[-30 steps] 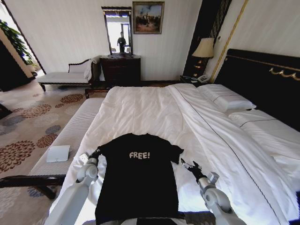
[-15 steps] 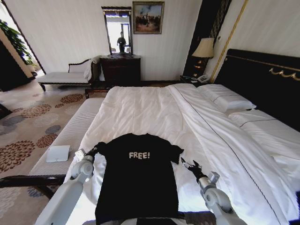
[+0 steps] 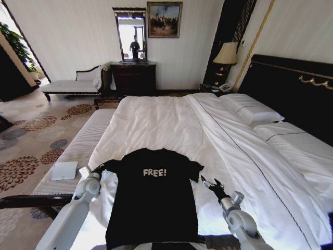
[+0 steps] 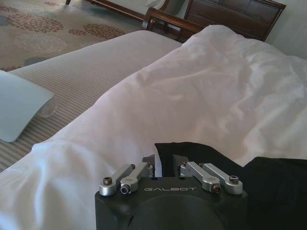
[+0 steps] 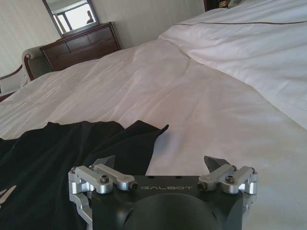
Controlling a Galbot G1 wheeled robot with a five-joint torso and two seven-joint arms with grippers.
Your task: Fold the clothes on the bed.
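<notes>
The clothes (image 3: 153, 208) are one black T-shirt with white "FREE!" lettering, lying flat and face up on the near part of the bed (image 3: 156, 120). My left gripper (image 3: 102, 167) is at the shirt's left sleeve. In the left wrist view the left gripper (image 4: 165, 166) has its fingers drawn close together, starting to let go of the edge of the black sleeve (image 4: 192, 151). My right gripper (image 3: 207, 181) hovers open just off the right sleeve. The right gripper (image 5: 160, 160) has its fingers spread wide over the sheet, with the black cloth (image 5: 43, 153) to one side.
A pale ribbed bench (image 3: 78, 151) runs along the bed's left side with a flat white object (image 3: 64, 170) on it. White pillows (image 3: 252, 109) lie by the dark headboard (image 3: 291, 88). A dark dresser (image 3: 134, 78) and a chaise (image 3: 70, 86) stand at the far wall.
My left gripper has moved outward to the left with the sleeve in it, drawing the sleeve out sideways. The right arm has not moved.
</notes>
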